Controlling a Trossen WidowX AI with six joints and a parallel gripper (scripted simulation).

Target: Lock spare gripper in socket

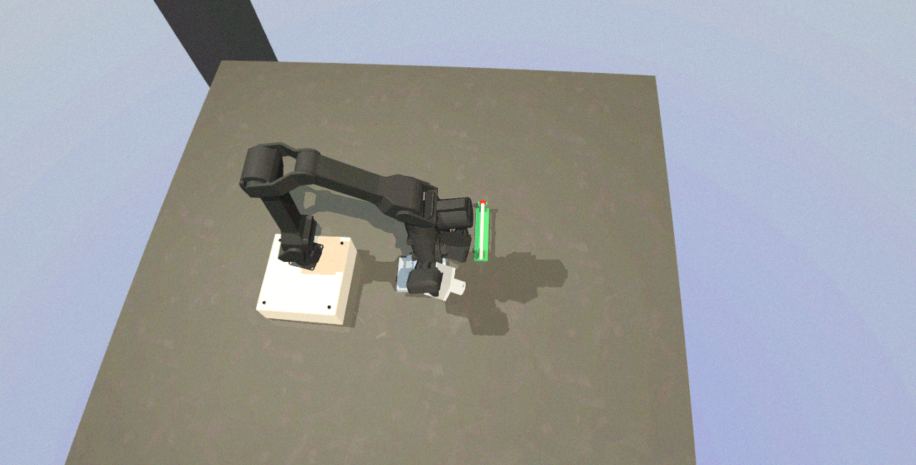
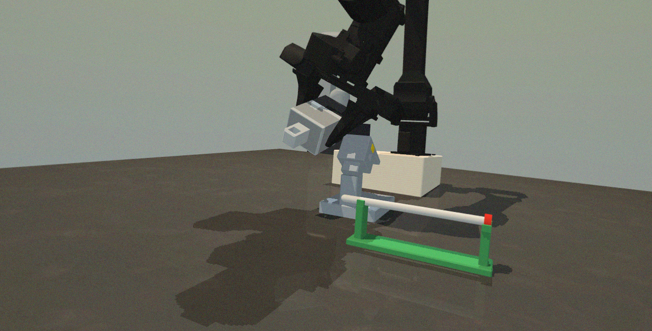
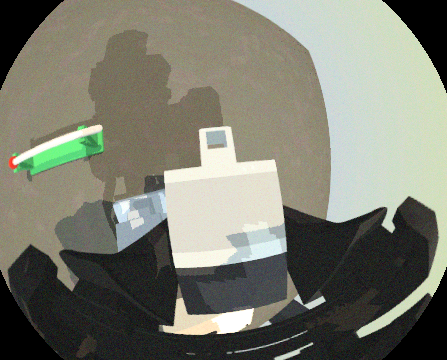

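My gripper (image 2: pixel 314 121) (image 3: pixel 230 260) is shut on the spare gripper (image 1: pixel 446 281) (image 2: pixel 312 134) (image 3: pixel 225 210), a pale block with a dark rear part, held in the air and tilted in the exterior view. Its spigot (image 1: pixel 458 286) (image 2: pixel 291 139) (image 3: pixel 218 156), with a square hole, points away from my fingers. The blue-grey mount (image 2: pixel 355 148) (image 3: pixel 138 232) stands just beside and below the block in the exterior view. I cannot make out its socket opening clearly. The white lock pin (image 1: pixel 482 232) (image 2: pixel 419 209) (image 3: pixel 58 141), with a red head, lies across a green rack (image 1: pixel 486 237) (image 2: pixel 424 253) (image 3: pixel 58 157).
The mount's base plate (image 1: pixel 403 281) (image 2: pixel 342 210) rests on the brown table (image 1: pixel 544 385) (image 2: pixel 113 238), partly under the arm from above. The rack stands beside it. The arm's cream base block (image 1: pixel 294 299) (image 2: pixel 391 178) stands on the mount's other side.
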